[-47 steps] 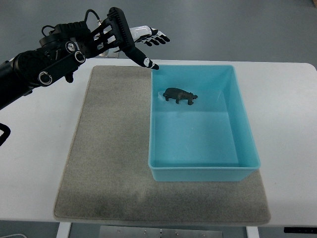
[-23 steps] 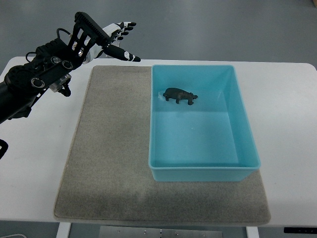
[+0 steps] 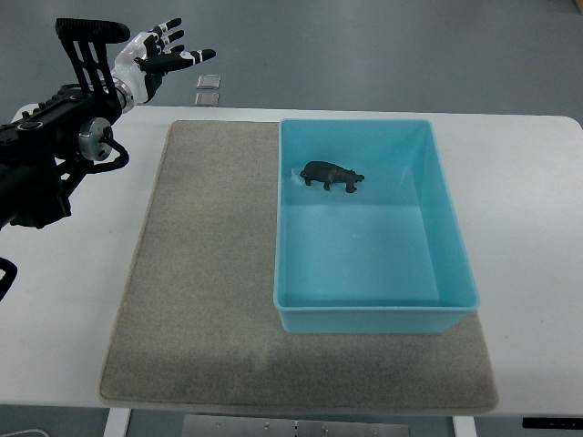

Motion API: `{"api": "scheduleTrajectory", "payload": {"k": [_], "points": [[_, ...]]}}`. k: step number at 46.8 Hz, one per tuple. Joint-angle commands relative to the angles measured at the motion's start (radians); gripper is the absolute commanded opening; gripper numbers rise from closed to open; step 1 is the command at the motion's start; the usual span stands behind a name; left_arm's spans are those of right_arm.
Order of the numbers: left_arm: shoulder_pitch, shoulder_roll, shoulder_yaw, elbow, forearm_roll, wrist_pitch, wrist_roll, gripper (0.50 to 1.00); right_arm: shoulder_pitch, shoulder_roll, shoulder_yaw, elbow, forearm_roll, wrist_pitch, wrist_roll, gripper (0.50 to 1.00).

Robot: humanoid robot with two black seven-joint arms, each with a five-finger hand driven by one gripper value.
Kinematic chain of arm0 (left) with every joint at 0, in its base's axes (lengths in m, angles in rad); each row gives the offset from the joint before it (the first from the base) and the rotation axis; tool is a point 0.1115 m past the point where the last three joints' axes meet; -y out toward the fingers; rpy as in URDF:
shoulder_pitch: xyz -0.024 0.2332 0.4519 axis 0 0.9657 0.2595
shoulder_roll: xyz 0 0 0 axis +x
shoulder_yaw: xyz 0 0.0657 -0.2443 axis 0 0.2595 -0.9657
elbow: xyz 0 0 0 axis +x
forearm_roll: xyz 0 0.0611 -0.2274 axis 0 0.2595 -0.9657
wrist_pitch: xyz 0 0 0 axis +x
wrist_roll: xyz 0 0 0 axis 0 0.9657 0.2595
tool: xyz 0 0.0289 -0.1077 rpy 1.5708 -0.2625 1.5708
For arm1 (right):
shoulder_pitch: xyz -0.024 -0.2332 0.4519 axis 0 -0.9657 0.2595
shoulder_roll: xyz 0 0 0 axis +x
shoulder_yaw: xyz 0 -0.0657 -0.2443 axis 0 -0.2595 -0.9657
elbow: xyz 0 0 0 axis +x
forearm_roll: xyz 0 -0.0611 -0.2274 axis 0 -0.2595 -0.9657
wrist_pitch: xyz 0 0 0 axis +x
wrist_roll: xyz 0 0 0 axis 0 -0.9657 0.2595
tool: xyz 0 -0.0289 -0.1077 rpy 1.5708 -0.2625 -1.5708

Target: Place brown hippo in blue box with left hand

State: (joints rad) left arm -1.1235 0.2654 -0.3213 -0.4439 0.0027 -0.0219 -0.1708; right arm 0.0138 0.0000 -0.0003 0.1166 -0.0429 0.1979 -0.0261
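The brown hippo (image 3: 332,175) stands upright inside the blue box (image 3: 446,228), near its far wall and left of centre. My left hand (image 3: 164,55) is raised at the upper left, beyond the table's far edge, well away from the box. Its fingers are spread and hold nothing. The black forearm (image 3: 55,155) comes in from the left edge over the white table. The right arm does not show.
The box sits on the right part of a grey felt mat (image 3: 200,273), which covers most of the white table (image 3: 528,200). Two small grey squares (image 3: 209,89) lie on the floor beyond the table's far edge.
My left hand has pulled back from the box's far left corner, moving left and away past the table's far edge. The hippo and box have not moved.
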Motion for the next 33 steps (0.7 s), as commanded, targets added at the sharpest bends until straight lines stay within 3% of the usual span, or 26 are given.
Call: {"api": "scheduleTrajectory", "payload": {"k": [1,8,13,16,24,33], "points": [[0.002,-0.006,-0.002,0.005,-0.078,0.040,0.008,0.994,0.000,0.000,0.000,0.000,0.000,0.000,0.000,0.936],[0.005,-0.038,-0.009,0.005,-0.113,0.074,0.025,0.994,0.000,0.000,0.000,0.000,0.000,0.000,0.000,0.938],[0.017,-0.049,-0.068,0.004,-0.148,0.056,0.025,0.994,0.000,0.000,0.000,0.000,0.000,0.000,0.000,0.936],[0.048,-0.049,-0.136,0.005,-0.173,0.022,0.024,0.994,0.000,0.000,0.000,0.000,0.000,0.000,0.000,0.936],[0.119,-0.049,-0.268,0.007,-0.174,-0.187,0.014,0.994,0.000,0.000,0.000,0.000,0.000,0.000,0.000,0.936],[0.128,-0.055,-0.282,0.007,-0.174,-0.182,0.004,0.994,0.000,0.000,0.000,0.000,0.000,0.000,0.000,0.936]]}}
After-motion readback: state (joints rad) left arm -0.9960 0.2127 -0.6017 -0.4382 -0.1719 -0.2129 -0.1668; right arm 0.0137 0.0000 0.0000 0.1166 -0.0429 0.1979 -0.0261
